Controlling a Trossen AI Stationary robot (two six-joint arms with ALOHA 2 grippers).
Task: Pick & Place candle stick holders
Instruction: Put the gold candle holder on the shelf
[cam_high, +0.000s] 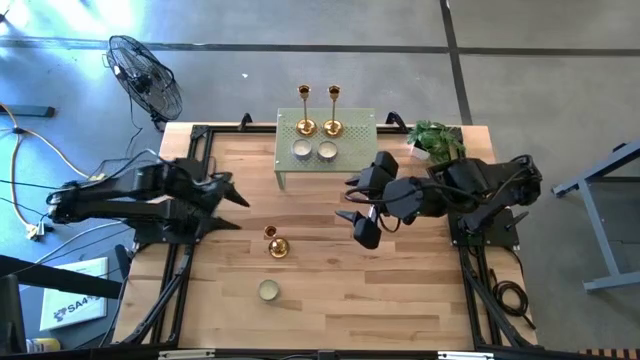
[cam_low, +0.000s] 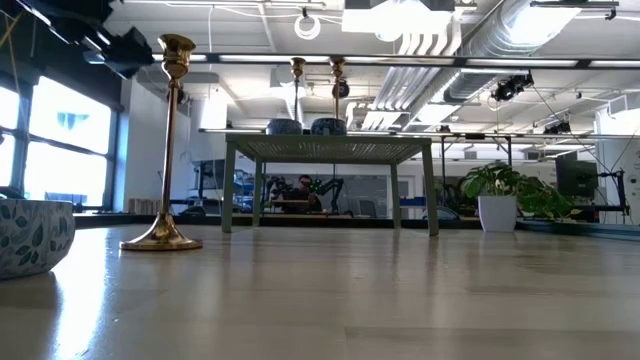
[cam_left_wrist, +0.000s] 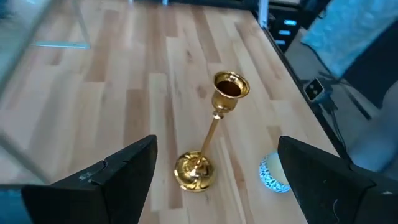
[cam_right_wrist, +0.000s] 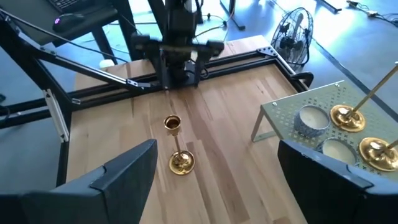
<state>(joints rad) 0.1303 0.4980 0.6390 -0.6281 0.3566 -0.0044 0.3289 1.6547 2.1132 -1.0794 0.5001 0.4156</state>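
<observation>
One gold candlestick (cam_high: 277, 245) stands upright on its round base on the wooden table, in front of the middle; it also shows in the low view (cam_low: 170, 140), the left wrist view (cam_left_wrist: 211, 137) and the right wrist view (cam_right_wrist: 177, 149). Two more gold candlesticks (cam_high: 305, 122) (cam_high: 333, 122) stand on the green perforated stand (cam_high: 355, 120) at the far side. My left gripper (cam_high: 242, 212) is open and empty, left of the lone candlestick and above table level. My right gripper (cam_high: 347, 200) is open and empty, to its right.
Two small patterned bowls (cam_high: 300, 150) (cam_high: 327, 150) sit on the stand's near part. Another bowl (cam_high: 268, 290) sits on the table near the front edge. A potted plant (cam_high: 437, 140) stands at the far right corner. A fan (cam_high: 145, 75) stands on the floor.
</observation>
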